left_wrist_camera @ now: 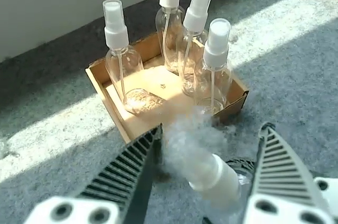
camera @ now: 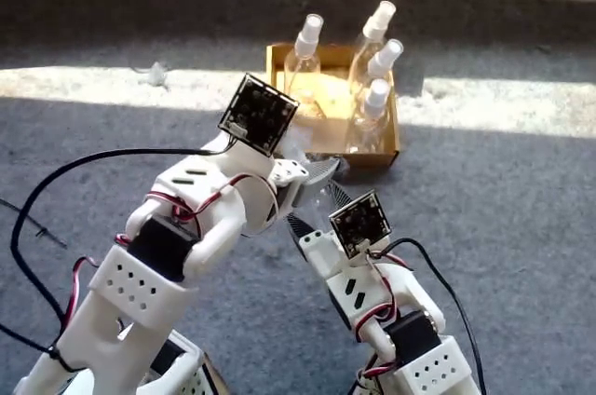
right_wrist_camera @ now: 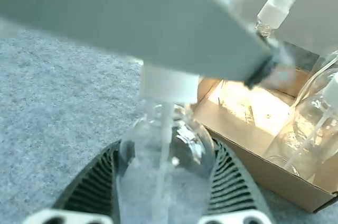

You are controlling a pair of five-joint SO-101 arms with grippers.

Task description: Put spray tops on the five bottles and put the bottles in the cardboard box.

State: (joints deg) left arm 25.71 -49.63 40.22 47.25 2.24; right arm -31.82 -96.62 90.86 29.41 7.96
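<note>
The left gripper (left_wrist_camera: 211, 129) stands spread open on either side of the spray top (left_wrist_camera: 214, 176) of a bottle (right_wrist_camera: 168, 129). The right gripper (right_wrist_camera: 168, 152) clamps that bottle's body just beside the box (left_wrist_camera: 103, 84), which holds four capped bottles (left_wrist_camera: 124, 68).

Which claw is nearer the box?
Left. The left claw straddles the spray top just in front of the box. The right claw grips the bottle by its body, farther back from the box.
</note>
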